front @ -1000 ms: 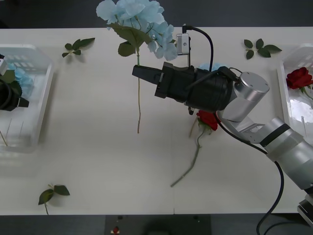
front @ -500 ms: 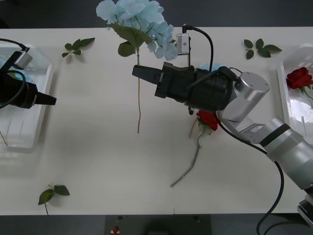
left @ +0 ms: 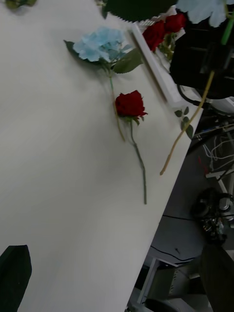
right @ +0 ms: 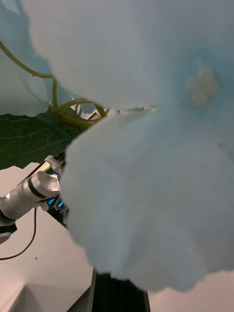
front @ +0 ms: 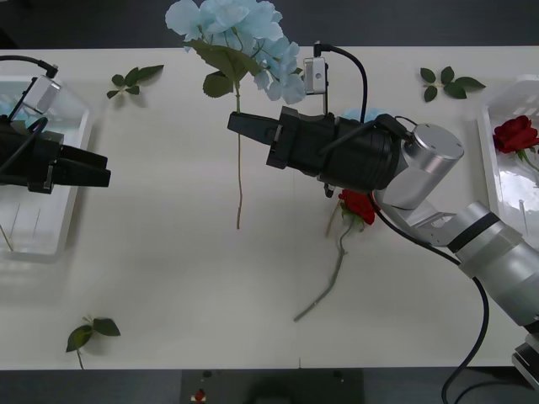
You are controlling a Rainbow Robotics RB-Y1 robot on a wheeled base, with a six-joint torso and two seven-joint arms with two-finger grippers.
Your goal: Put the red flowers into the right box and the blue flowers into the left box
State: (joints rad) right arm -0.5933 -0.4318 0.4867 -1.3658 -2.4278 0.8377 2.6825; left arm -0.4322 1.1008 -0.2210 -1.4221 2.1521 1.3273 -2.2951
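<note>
My right gripper is raised over the middle of the table, shut on the stem of a blue flower whose pale bloom hangs high and near the far edge; its petals crowd the right wrist view. My left gripper is open, just past the inner rim of the left box. A red flower lies on the table under the right arm, beside another blue flower. The right box holds a red flower.
Loose green leaf sprigs lie at the far left, the far right and the near left. The held flower's long stem dangles over the table's middle. Bare tabletop stretches between the two grippers.
My left gripper has swung out from over the left box toward the table's middle. The right arm and its blue flower have stayed still.
</note>
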